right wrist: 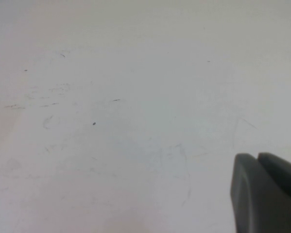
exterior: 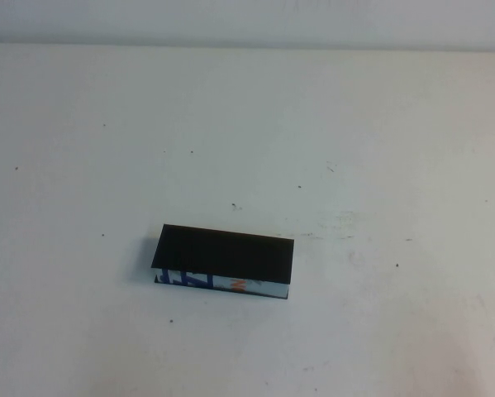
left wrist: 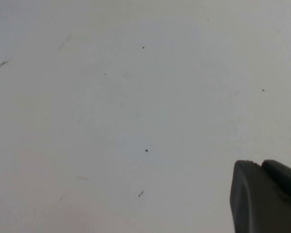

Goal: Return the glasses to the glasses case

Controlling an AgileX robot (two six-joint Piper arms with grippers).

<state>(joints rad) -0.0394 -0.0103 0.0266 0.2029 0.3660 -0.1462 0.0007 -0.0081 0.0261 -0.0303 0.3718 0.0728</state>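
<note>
The glasses case [exterior: 224, 255] lies on the white table, a little left of centre and near the front, with its black lid down. Its blue, white and orange front strip [exterior: 218, 282] faces me. The glasses are out of view in every frame. Neither arm shows in the high view. In the left wrist view my left gripper [left wrist: 259, 165] has its two dark fingers pressed together, empty, over bare table. In the right wrist view my right gripper [right wrist: 257, 156] is also shut and empty over bare table. The case shows in neither wrist view.
The white table [exterior: 354, 149] carries only small dark specks and faint scuff marks [exterior: 338, 223] to the right of the case. A pale wall runs along the table's far edge [exterior: 247, 43].
</note>
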